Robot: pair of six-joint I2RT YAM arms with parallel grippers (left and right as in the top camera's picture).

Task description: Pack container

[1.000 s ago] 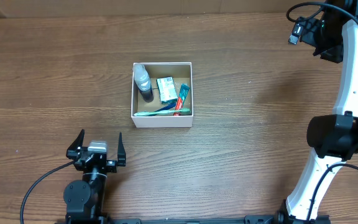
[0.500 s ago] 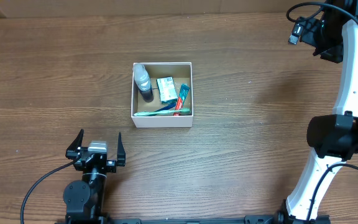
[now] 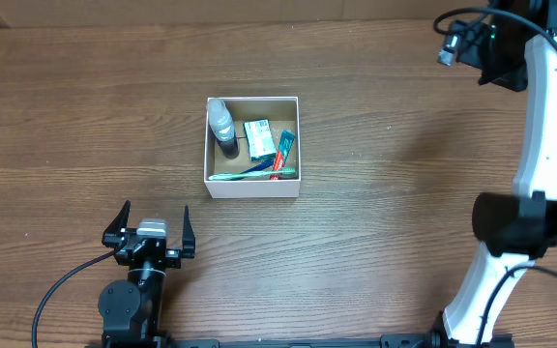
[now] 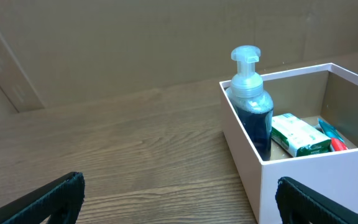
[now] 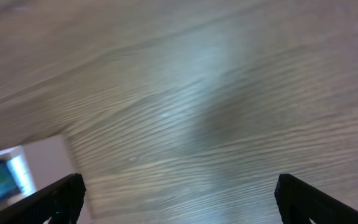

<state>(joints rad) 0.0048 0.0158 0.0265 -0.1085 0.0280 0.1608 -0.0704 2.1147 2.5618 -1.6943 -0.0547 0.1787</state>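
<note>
From overhead: the container (image 3: 252, 188) sits approx mid-table, top open. Inside, a pump bottle (image 3: 222, 126) stands against its left wall w/ a green packet (image 3: 259, 138) just beside it. A red-and-teal tube (image 3: 283, 153) lies by the right wall and a teal toothbrush (image 3: 245, 175) along the near wall. Where tube and brush cross is too small to sort out.

The left gripper (image 3: 156, 209) rests well apart from the container, on its near-left side, fingers spread wide, nothing in them. The white right arm (image 3: 549, 116) rises far off to the container's right. Its upper end is cut by the frame edge, so the fingers can't be read from up here.

Left wrist cam: only the two dark tips of the left gripper (image 4: 179, 202) show, in the btm corners, spread and empty. The container (image 4: 247, 155) is ahead-right, its right half cut off. The bottle (image 4: 251, 99) is upright w/ dark liquid, the packet (image 4: 300, 135) to its right. Of the other items only a bit of red and teal peeks over the rim.

Right wrist cam: blurred. The tips of the right gripper (image 5: 179, 202) sit in the btm corners, spread, holding nothing. One white corner of the container (image 5: 39, 165) shows at lower left.

The table (image 3: 85, 116) is brown wood grain. A plain cardboard-coloured wall (image 4: 135, 43) stands beyond the container's far side.
</note>
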